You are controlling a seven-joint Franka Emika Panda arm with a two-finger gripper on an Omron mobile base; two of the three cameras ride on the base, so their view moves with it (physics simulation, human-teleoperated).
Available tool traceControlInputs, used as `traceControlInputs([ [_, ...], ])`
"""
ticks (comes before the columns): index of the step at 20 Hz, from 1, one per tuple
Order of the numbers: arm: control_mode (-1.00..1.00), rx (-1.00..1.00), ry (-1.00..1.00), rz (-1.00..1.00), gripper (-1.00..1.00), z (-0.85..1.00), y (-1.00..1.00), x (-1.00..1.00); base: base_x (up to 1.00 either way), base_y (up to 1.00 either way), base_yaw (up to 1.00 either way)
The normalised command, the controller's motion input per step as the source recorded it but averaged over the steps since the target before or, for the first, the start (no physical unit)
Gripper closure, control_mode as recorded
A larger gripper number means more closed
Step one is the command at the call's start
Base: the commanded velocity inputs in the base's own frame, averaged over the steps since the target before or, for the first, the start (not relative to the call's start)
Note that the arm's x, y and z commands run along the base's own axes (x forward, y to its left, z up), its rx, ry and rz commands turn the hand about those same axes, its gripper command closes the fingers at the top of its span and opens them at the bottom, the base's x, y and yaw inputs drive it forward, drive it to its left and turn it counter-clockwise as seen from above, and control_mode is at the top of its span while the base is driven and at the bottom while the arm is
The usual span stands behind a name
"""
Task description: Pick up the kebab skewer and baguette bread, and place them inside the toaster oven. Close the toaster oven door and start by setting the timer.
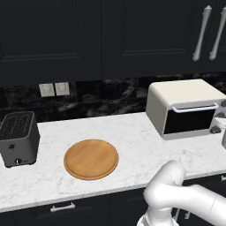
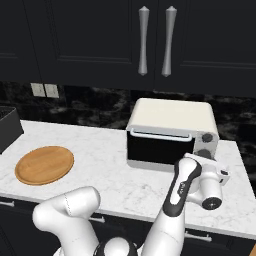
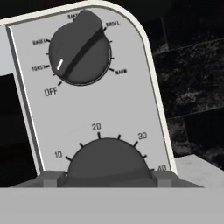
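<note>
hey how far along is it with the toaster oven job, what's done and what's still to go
Done, by the look of it: the toaster oven door is shut, and no food lies on the cutting board; whether the food is inside can't be seen through the dark glass. In hand: the pincer is right at the timer knob, jaws either side of it. Left: turning the timer.

A white marble counter (image 1: 132, 141) carried three things: a dark grey slot toaster (image 1: 17, 137) at the left, a round wooden board (image 1: 91, 159) lying flat near the front edge, and the cream-white toaster oven (image 1: 185, 108) at the right, door shut
</note>
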Motion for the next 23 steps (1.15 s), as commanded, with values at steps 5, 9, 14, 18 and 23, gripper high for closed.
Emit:
traceControlInputs([
  [5, -1.0, 0.17, -0.01, -0.07, 1.0, 0.0, 0.0, 0.0, 0.0, 0.0, 0.0],
  [9, -1.0, 0.21, -0.04, -0.06, 1.0, -0.02, -0.02, 0.0, 0.0, 0.0, 0.0],
  [14, -1.0, 0.21, -0.04, -0.07, 1.0, -0.03, -0.02, 0.0, 0.0, 0.0, 0.0],
  [18, -1.0, 0.22, -0.05, -0.06, 1.0, -0.02, -0.09, 0.0, 0.0, 0.0, 0.0],
  [23, -1.0, 0.23, -0.04, -0.06, 1.0, -0.02, -0.13, 0.0, 0.0, 0.0, 0.0],
])
